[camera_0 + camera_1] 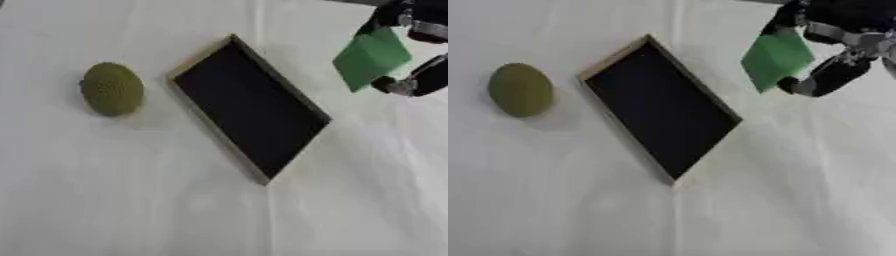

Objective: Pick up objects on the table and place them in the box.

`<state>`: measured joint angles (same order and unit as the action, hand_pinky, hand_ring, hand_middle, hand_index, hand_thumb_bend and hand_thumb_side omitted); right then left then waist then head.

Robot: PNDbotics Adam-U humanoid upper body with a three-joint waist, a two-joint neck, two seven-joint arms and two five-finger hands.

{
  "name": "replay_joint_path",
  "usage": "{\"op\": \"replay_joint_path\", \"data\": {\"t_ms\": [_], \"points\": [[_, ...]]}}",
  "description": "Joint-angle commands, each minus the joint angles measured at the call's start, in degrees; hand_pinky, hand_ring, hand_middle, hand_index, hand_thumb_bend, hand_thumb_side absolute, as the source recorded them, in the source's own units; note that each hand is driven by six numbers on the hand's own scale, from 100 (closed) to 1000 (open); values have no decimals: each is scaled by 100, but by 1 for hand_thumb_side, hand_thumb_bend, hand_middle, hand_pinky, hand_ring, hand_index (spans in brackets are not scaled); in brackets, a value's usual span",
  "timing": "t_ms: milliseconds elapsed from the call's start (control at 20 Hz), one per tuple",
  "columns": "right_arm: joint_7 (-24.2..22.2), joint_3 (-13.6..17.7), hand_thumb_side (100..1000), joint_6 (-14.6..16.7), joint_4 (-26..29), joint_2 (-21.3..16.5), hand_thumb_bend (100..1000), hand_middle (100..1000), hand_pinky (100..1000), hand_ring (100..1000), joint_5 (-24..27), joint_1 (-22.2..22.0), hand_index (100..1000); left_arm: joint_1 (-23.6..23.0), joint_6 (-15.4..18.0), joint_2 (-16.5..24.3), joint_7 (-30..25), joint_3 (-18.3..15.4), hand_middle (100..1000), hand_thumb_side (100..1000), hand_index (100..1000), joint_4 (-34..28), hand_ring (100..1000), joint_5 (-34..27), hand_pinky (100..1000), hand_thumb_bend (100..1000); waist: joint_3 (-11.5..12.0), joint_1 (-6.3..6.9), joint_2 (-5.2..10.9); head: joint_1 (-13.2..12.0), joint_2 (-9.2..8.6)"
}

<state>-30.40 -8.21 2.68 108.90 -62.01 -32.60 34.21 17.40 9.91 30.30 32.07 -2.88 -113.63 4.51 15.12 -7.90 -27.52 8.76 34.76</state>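
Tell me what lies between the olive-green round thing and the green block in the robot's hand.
The box, dark inside with a pale rim, lies between the olive-green round thing and the green block held by the right hand; otherwise only white tablecloth. Both eye views show this.

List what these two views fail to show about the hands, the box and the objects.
- Right hand: cut off by the top and right edges; the green block it pinches covers part of it.
- Left hand: in neither view.
- Black-lined shallow box: the dark interior shows no detail.
- Olive-green round object: too blurred to identify.
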Motion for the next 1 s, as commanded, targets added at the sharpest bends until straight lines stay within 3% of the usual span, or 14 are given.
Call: {"op": "replay_joint_path", "data": {"t_ms": [50,550,1000], "points": [[-140,-63,100,17,485,-290,224,582,805,728,87,51,656,44,10,145,-45,6,776,823,862,-96,826,-25,842,172,-11,44,193,38,29],[-461,-752,100,346,569,-47,249,589,796,727,79,729,661,79,9,132,-142,77,778,824,861,-96,827,-80,843,171,27,10,320,63,114],[-865,-1214,100,-12,569,413,218,589,790,721,-148,1257,662,106,12,107,-190,103,780,826,861,-96,829,-123,843,170,104,-13,308,120,126]]}}
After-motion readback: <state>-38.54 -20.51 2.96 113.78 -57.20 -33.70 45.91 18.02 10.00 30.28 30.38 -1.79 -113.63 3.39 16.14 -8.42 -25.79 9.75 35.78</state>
